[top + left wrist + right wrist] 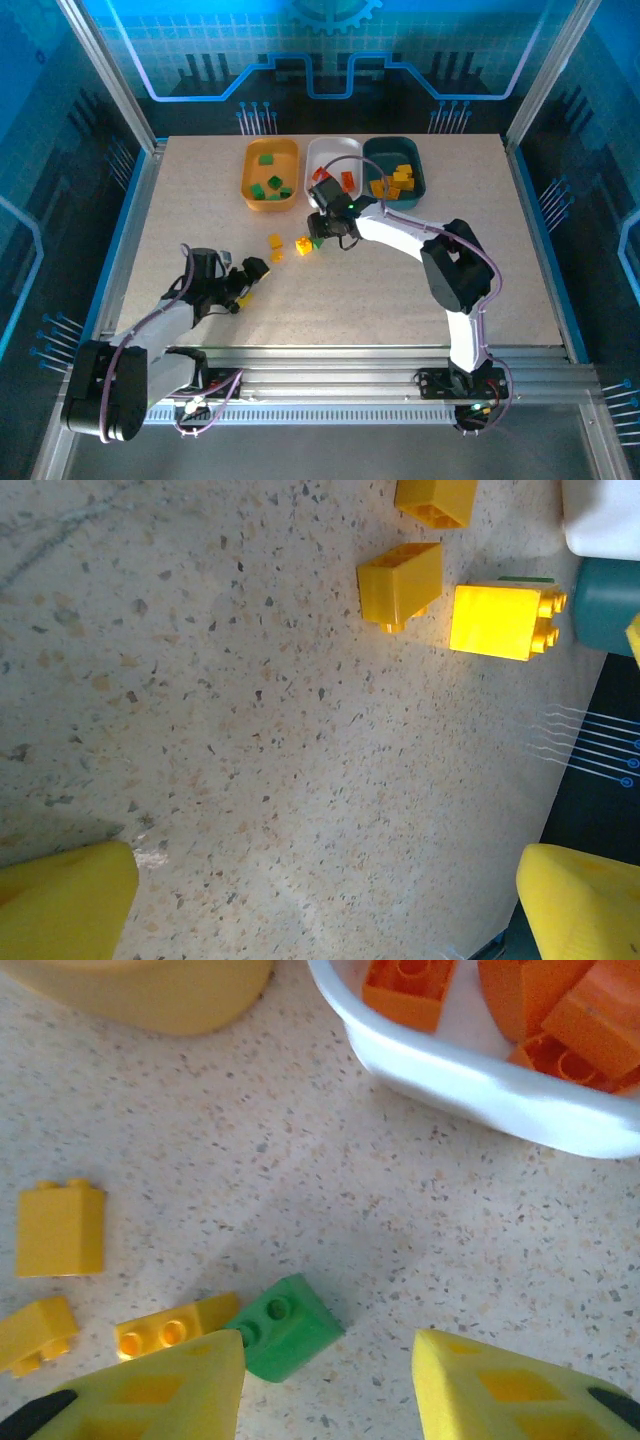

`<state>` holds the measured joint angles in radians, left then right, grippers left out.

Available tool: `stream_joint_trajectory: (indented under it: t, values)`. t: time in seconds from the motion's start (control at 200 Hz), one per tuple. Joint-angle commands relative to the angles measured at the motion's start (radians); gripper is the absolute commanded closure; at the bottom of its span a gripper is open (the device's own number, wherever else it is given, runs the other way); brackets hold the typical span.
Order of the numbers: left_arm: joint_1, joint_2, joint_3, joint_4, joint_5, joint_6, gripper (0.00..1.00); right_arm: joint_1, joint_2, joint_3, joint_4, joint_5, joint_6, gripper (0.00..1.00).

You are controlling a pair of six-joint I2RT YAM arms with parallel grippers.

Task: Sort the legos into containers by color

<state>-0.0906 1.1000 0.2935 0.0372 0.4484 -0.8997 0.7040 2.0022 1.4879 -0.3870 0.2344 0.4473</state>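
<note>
while the right hand (330,1365) hangs low with its fingers (500,1390) parted, a green lego (285,1325) lies on the surface (420,1240) just beside one of them, unpinched. three yellow legos (60,1228) lie just left of it (all near of the white tray (480,1080), which holds red-orange legos (560,1020)). the left hand (325,880), nearer and further left, is spread wide around nothing. green legos (268,185) sit in the orange-yellow tray (248,170), far left.
</note>
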Motion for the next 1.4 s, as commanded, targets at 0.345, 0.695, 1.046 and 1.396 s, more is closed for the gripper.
stream_joint_trajectory:
  t: [0.345,0.695,1.046,1.396]
  values:
    - [-0.008,0.035,-0.019,0.059,-0.008,0.013,0.01,0.153,0.129,0.121,-0.008,0.022,-0.026,0.46]
    - [-0.008,0.073,-0.011,0.075,0.006,0.021,0.01,0.190,0.139,0.134,-0.008,-0.125,-0.013,0.46]
    - [-0.008,0.077,-0.023,0.087,0.007,0.023,0.01,0.225,0.030,0.047,0.029,0.149,-0.041,0.34]
    - [-0.008,0.080,-0.025,0.081,0.006,0.025,0.01,0.216,0.185,0.124,0.008,0.168,-0.112,0.33]
